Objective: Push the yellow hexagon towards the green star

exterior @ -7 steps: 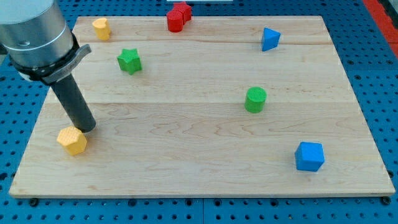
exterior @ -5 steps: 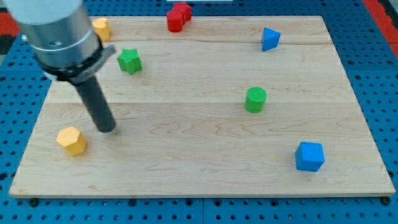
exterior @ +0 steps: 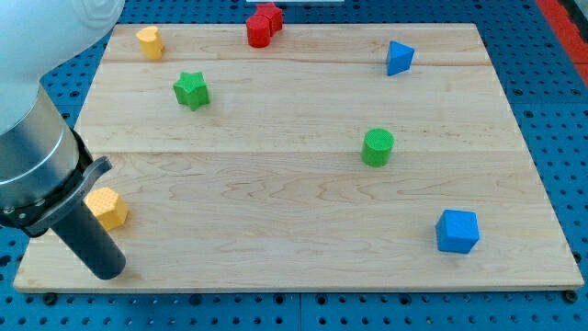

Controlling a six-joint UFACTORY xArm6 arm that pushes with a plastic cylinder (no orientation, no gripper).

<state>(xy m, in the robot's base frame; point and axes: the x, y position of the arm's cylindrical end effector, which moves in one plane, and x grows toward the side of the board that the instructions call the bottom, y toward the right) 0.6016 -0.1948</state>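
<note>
Yellow hexagon (exterior: 107, 208) sits at the desk's (exterior: 276, 211) lower-left, well apart from the green star (exterior: 191, 89) up top. Your tip (exterior: 109, 268) is just below it, not touching. No gripper, nothing held. Looks light, rigid, likely slides easily; push its lower face, centred, or it'll twist off.

We count eight blocks on the wooden surface (exterior: 276, 202). Two yellow: one yellow hexagon (exterior: 107, 208), one smaller yellow block (exterior: 149, 41), shape not clear. Two green: one green star (exterior: 191, 89), one green cylinder (exterior: 377, 147). Two blue: one blue cube (exterior: 457, 231), one blue wedge-like block (exterior: 399, 57). Two red: one red cylinder (exterior: 263, 25), one red star. One rod, with my tip (exterior: 107, 271) at its lower end.
</note>
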